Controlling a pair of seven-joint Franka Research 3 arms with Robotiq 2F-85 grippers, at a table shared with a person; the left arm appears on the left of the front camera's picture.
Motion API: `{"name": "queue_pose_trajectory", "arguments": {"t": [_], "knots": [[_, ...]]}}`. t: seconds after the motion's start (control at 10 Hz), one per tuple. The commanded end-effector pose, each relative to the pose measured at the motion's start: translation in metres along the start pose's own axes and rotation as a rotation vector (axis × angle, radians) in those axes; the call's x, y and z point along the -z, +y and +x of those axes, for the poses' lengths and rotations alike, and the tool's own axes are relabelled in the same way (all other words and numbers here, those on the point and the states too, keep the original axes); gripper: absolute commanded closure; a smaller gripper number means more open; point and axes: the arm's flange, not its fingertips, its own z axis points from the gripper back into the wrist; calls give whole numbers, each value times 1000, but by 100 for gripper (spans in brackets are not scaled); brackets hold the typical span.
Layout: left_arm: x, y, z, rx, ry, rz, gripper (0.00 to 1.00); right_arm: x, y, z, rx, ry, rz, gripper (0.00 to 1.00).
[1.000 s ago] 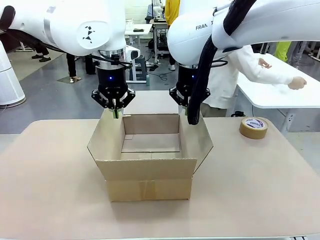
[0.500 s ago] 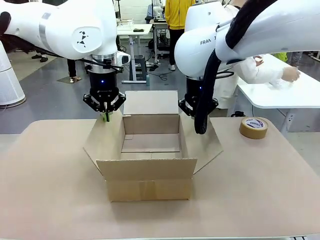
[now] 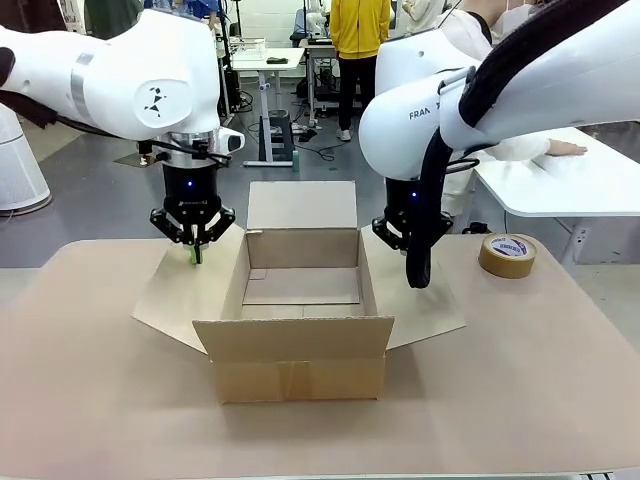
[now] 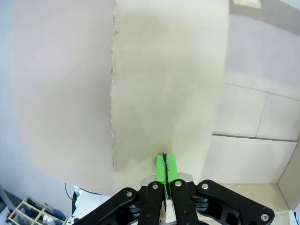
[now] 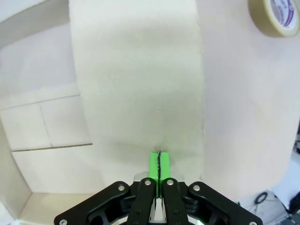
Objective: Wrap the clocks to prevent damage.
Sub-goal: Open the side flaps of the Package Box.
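Left gripper [image 3: 197,254], green pads pressed together on nothing, points its tip down onto the left side flap [image 3: 178,295] of the open cardboard box [image 3: 300,350]. Right gripper [image 5: 159,169], likewise closed and empty, meets the right side flap [image 3: 428,305]. Both flaps lie splayed outward. Box stands mid-table [image 3: 90,400]. Right arm [image 3: 470,110] lettering reads "FRAN". Tape roll [image 3: 507,256], on the table right of the box, bears print too small to read.

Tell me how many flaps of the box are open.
4: left flap and right flap splayed outward, back flap upright, front flap nearly upright.
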Motion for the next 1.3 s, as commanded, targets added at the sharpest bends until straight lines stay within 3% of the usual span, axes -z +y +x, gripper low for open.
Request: {"name": "queue_pose_trajectory", "arguments": {"t": [0.0, 0.4, 0.8, 1.2], "knots": [[14, 7, 4, -17, -10, -41, 100, 11, -6, -2, 27, -19, -23, 99], [36, 12, 14, 105, 0, -176, 100, 37, -4, 17, -30, 4, 17, 99], [50, 12, 16, 89, 22, -63, 100, 47, -9, 25, 6, 61, 17, 99], [63, 11, 20, 106, 40, -100, 100, 47, -9, 25, 1, 73, 23, 99]]}}
